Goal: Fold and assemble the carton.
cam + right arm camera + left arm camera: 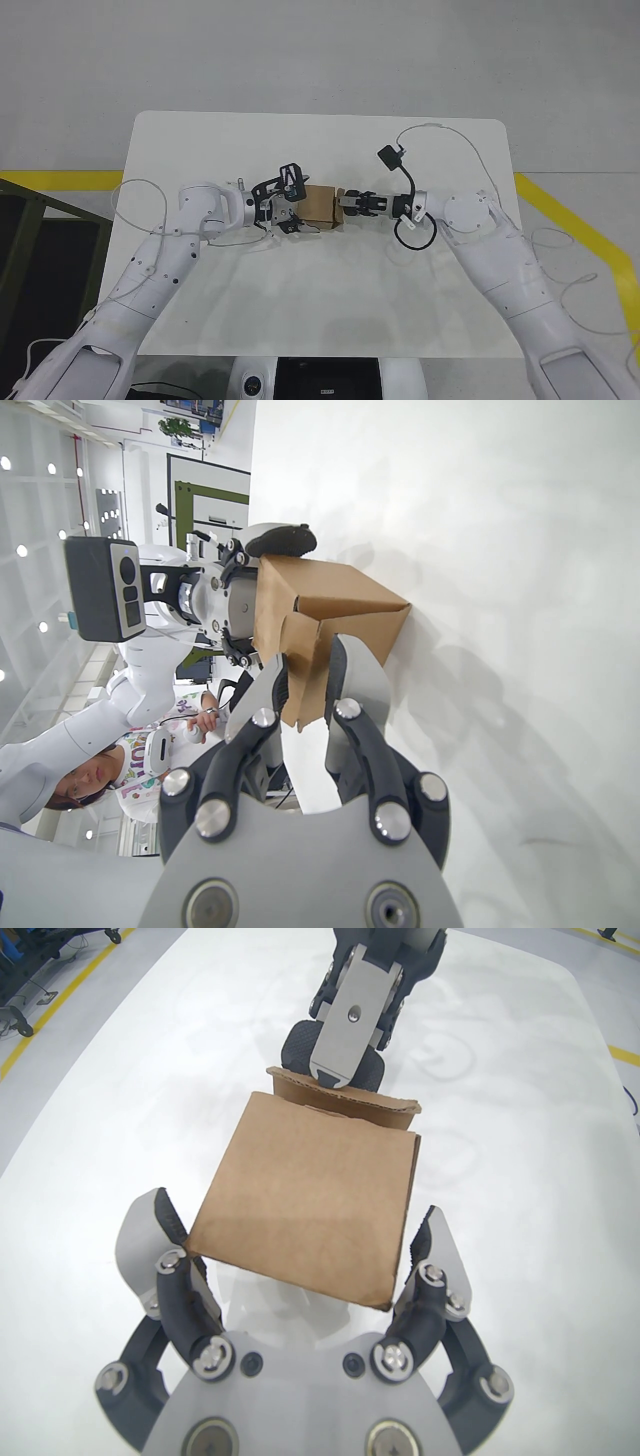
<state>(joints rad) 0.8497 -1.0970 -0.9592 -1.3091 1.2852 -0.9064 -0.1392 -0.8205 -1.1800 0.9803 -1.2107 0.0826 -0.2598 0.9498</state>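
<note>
Nearest, clamping the brown cardboard carton [320,1168] across its near corners with the left tool [295,1213]. Held up above mid white counter [500,1178], already squared up into a box shape. Farther off, pinching the curled end flap [350,1100] with the right tool [335,1078], closed on it. Looks about midway, with flaps yet to tuck and close.
</note>
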